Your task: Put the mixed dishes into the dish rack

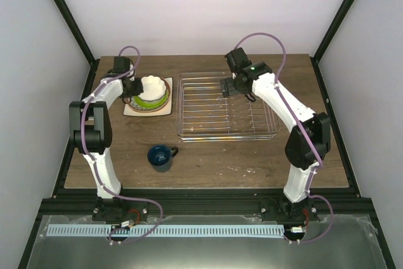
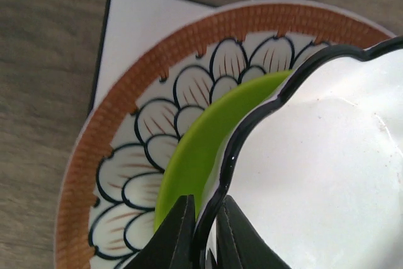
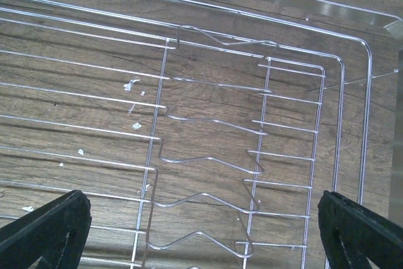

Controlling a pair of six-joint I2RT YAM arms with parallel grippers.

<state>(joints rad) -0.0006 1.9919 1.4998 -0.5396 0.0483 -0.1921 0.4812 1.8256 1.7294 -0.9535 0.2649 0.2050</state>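
Note:
A small white scalloped bowl (image 1: 153, 85) with a black rim tops a stack at the table's back left. Beneath it lie a lime-green plate (image 1: 156, 100), a beige floral plate (image 2: 126, 137) and a white square plate (image 1: 133, 110). My left gripper (image 2: 204, 234) is shut on the bowl's (image 2: 315, 155) rim, one finger inside and one outside over the green plate (image 2: 189, 155). A dark blue mug (image 1: 162, 157) stands alone near the front. My right gripper (image 3: 203, 231) hangs open over the silver dish rack (image 1: 189, 131), nothing between its fingers (image 3: 44, 231).
The rack's bent wire dividers (image 3: 208, 162) lie below my right gripper, with small white crumbs (image 3: 131, 85) on the wood under them. A corner of the square plate (image 2: 138, 23) juts out past the floral plate. Black frame posts (image 1: 66, 17) flank the table.

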